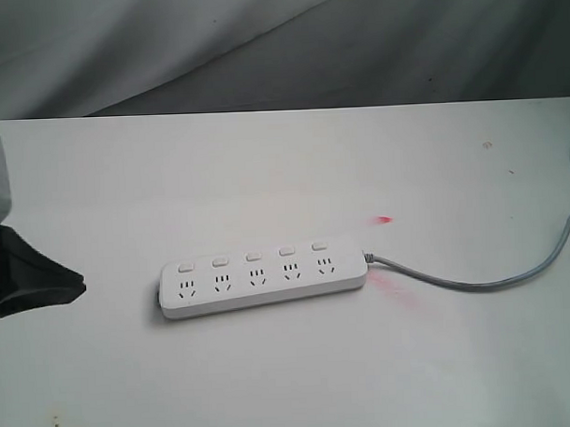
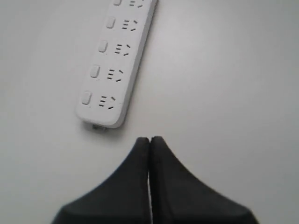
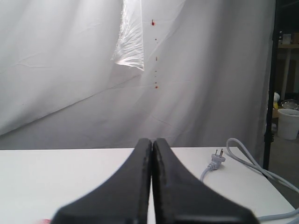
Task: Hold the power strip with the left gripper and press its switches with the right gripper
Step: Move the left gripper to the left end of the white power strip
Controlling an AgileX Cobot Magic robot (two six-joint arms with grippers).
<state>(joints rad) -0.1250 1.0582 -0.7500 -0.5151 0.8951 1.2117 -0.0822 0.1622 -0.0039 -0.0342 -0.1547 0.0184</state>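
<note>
The white power strip (image 1: pixel 263 276) lies flat mid-table, its row of small white switches (image 1: pixel 253 257) on the far side of the sockets, and its grey cord (image 1: pixel 475 282) runs off to the right. My left gripper (image 1: pixel 67 282) is at the left edge, well short of the strip's left end. In the left wrist view its black fingers (image 2: pixel 150 140) are pressed together, empty, just off the strip's (image 2: pixel 114 60) rounded end. My right gripper (image 3: pixel 152 140) is shut and empty, pointing over bare table; it does not show in the exterior view.
The cord's plug (image 3: pixel 216 161) and loops of grey cable (image 3: pixel 252 161) lie near the table's right edge. Red marks (image 1: pixel 384 219) stain the tabletop beside the strip's cord end. A white cloth backdrop (image 3: pixel 70 70) hangs behind the table.
</note>
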